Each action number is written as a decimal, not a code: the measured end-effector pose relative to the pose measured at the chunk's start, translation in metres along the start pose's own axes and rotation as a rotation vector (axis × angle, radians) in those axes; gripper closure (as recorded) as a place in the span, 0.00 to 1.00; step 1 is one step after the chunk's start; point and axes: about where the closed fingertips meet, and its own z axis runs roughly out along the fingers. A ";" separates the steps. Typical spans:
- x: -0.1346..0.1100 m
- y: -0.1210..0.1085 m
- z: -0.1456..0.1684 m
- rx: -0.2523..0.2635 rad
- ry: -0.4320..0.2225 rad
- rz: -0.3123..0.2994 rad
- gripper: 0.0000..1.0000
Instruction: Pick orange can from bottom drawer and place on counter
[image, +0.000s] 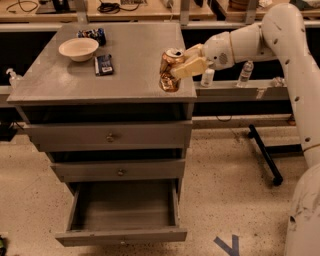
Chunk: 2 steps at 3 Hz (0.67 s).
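Gripper (181, 66) pinching upright orange can (171, 70) at counter (135, 60) front right corner, bottom drawer (122, 212) open

At surface's (135, 65) 3 o'clock edge, claw (186, 66) grips orange can (169, 80) & hides its 3 o'clock side. Robot arm (290, 45) cut off at 4 o'clock edge.

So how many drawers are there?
3, stacked under the counter: top drawer and middle drawer shut, bottom drawer pulled open. The hand grips the orange can at the counter's front right corner.
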 end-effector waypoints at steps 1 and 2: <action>0.002 -0.021 0.018 0.048 0.028 0.030 1.00; 0.007 -0.046 0.035 0.121 0.006 0.089 0.85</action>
